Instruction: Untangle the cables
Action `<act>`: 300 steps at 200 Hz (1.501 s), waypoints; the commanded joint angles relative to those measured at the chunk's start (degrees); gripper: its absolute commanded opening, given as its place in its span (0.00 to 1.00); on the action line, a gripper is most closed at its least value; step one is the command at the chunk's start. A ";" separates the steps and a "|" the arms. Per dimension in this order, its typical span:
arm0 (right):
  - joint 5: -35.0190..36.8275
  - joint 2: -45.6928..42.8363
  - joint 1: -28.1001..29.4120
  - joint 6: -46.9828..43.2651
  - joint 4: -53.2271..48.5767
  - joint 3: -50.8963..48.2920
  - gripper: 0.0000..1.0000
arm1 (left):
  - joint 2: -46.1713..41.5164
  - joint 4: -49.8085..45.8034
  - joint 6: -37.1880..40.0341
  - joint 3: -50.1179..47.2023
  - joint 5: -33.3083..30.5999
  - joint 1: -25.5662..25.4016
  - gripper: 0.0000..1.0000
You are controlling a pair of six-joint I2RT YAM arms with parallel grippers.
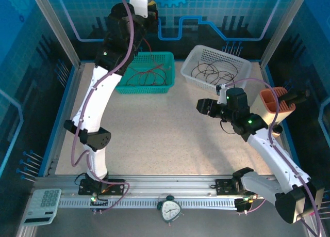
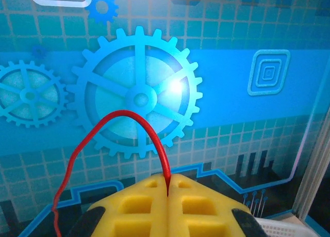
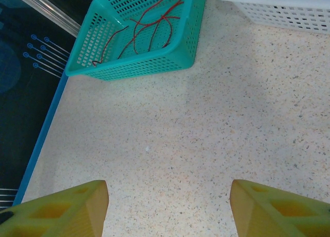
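In the left wrist view the left gripper (image 2: 167, 188) is closed on one red cable (image 2: 121, 113), which arcs up out of its yellow fingers (image 2: 144, 201). The top view adds what lies below: other red cables (image 1: 149, 76) in the teal basket (image 1: 144, 88), and black cables (image 1: 211, 72) in the white basket (image 1: 216, 53). The right gripper (image 3: 167, 206) is partly open over the table (image 3: 206, 133).

Left basket (image 1: 144, 87) beside right basket (image 1: 200, 54) (cables (image 1: 150, 75) in both)
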 commanded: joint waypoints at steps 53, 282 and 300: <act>-0.12 0.25 0.80 -0.20 0.77 1.29 0.65 | 0.64 6.19 -0.98 -12.76 -2.79 5.59 0.00; -0.12 2.05 3.17 0.02 1.16 2.29 0.65 | 11.62 -6.83 -5.00 -37.35 8.70 10.45 0.01; 0.07 1.83 3.29 -0.02 0.76 2.49 0.65 | 14.16 -9.06 -5.04 -36.26 8.46 9.65 0.02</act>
